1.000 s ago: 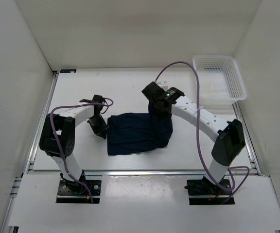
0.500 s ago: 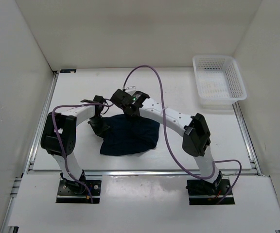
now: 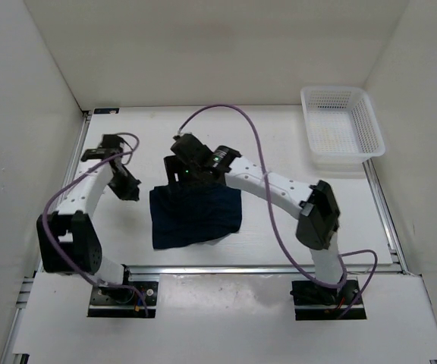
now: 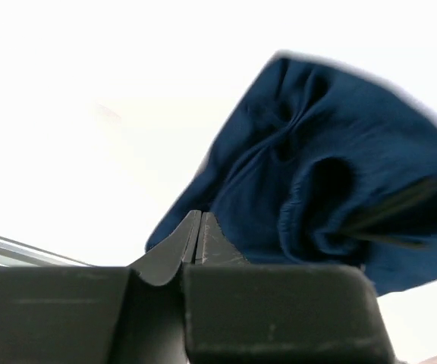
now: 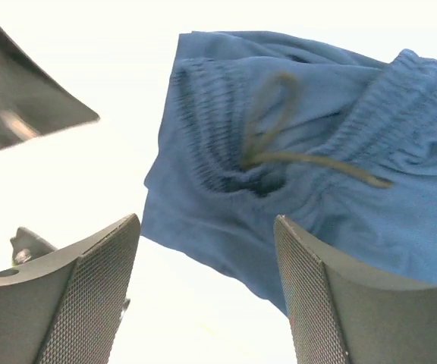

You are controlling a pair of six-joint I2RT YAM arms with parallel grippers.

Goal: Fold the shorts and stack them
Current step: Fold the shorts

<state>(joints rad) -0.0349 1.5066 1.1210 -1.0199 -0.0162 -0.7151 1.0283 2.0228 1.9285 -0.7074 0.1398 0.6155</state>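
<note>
The dark navy shorts (image 3: 196, 216) lie folded in a rough square on the white table, near its middle. My right gripper (image 3: 176, 175) hovers over their far left corner, jaws open and holding nothing. The right wrist view shows the waistband and drawstring of the shorts (image 5: 317, 152) beyond the right gripper (image 5: 205, 221), whose mesh-faced fingers (image 5: 97, 288) stand wide apart. My left gripper (image 3: 130, 191) is off to the left of the cloth, apart from it. In the left wrist view the left gripper (image 4: 197, 218) is shut and empty, with the shorts (image 4: 332, 167) ahead of it.
A white mesh basket (image 3: 369, 129) stands at the table's far right corner, with nothing showing inside. White walls close in the table on the left, back and right. A purple cable (image 3: 245, 125) arcs over the right arm.
The right gripper carried the shorts' right side over to the left, then opened and let go. The left arm drew back to the left, away from the cloth. The shorts now lie narrower.
</note>
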